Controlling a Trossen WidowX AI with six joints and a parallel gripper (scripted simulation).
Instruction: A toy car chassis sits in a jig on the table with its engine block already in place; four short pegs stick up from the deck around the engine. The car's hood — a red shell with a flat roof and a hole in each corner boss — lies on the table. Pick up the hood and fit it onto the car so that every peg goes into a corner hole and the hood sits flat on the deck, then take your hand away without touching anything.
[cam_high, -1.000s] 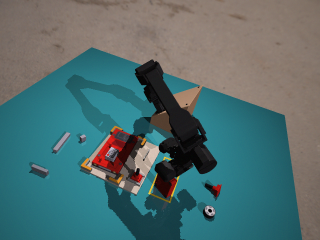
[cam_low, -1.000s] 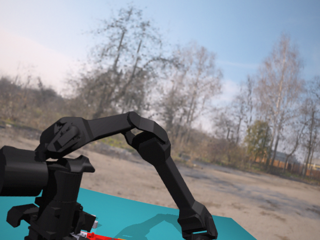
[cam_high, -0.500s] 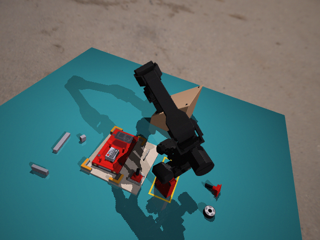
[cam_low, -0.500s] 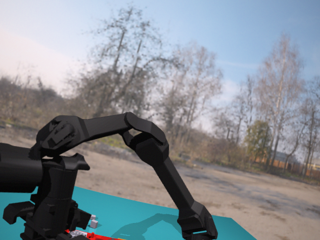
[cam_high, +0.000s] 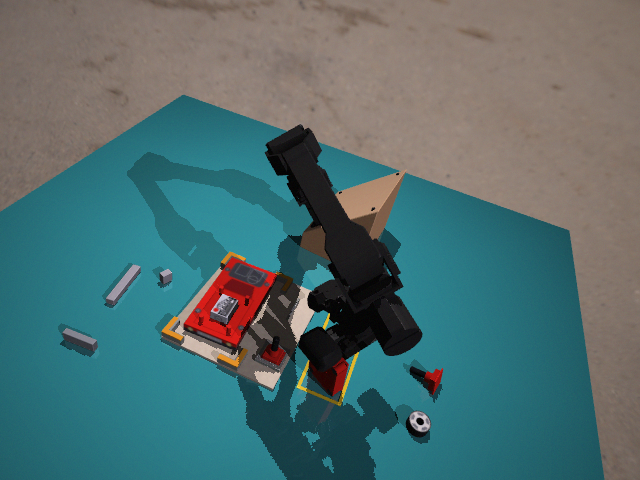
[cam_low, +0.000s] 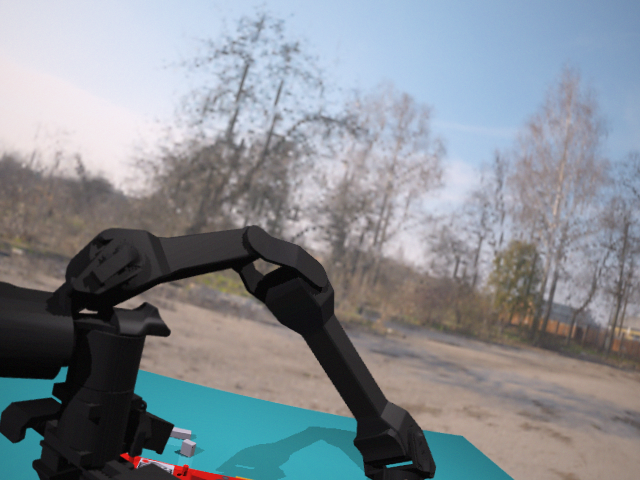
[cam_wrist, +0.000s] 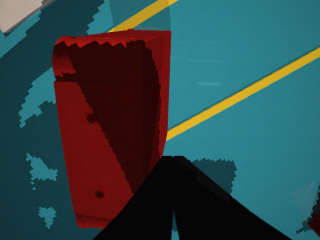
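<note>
We see the gripper (cam_wrist: 172, 166) closed with nothing in it, right by the red hood (cam_high: 329, 377) (cam_wrist: 102, 145), which tips up by the yellow lines (cam_high: 348, 379) (cam_wrist: 245, 95). The engine block (cam_high: 224, 308) sits on the red car (cam_high: 199, 302). Its marks are too small for us to read.

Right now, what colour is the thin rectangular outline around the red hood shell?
Yellow; the top view shows it best.

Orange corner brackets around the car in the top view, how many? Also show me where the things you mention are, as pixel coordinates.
4, around the red chassis (cam_high: 205, 305) (cam_low: 206, 474): upper-left bracket (cam_high: 233, 255), upper-right bracket (cam_high: 287, 281) in shadow, lower-left bracket (cam_high: 167, 329), lower-right bracket (cam_high: 230, 360). Any behind the arm (cam_high: 330, 222) (cam_low: 351, 361) would be hidden.
</note>
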